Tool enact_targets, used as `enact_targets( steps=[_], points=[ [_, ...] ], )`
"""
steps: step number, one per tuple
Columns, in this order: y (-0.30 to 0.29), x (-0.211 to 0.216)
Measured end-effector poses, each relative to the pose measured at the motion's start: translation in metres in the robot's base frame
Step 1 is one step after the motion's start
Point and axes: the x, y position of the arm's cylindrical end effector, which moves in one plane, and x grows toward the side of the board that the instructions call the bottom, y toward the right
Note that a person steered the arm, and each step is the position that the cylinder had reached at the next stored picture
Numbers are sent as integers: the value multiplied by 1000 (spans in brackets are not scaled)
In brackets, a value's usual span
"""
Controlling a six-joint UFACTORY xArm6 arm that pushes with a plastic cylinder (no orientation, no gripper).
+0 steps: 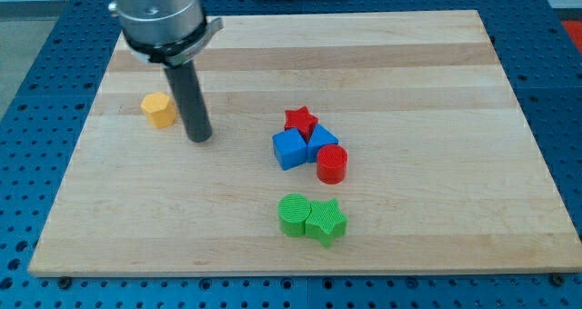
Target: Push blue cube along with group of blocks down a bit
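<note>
A blue cube (289, 150) sits near the board's middle in a tight group. A red star (300, 120) touches it at the upper right, a second blue block (321, 143) sits to its right, and a red cylinder (332, 164) lies at the group's lower right. My tip (199, 136) rests on the board to the left of the group, well apart from the blue cube and slightly above its level. A yellow block (158, 110) sits just left of the rod.
A green cylinder (294, 214) and a green star (326, 222) touch each other below the group, near the board's bottom edge. The wooden board (436, 91) lies on a blue perforated table.
</note>
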Motion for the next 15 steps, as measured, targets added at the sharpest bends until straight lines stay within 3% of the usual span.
enact_targets(
  steps=[7,12,13,15],
  points=[
    [-84,-52],
    [-88,-157],
    [-88,-156],
    [-43,-65]
  ],
)
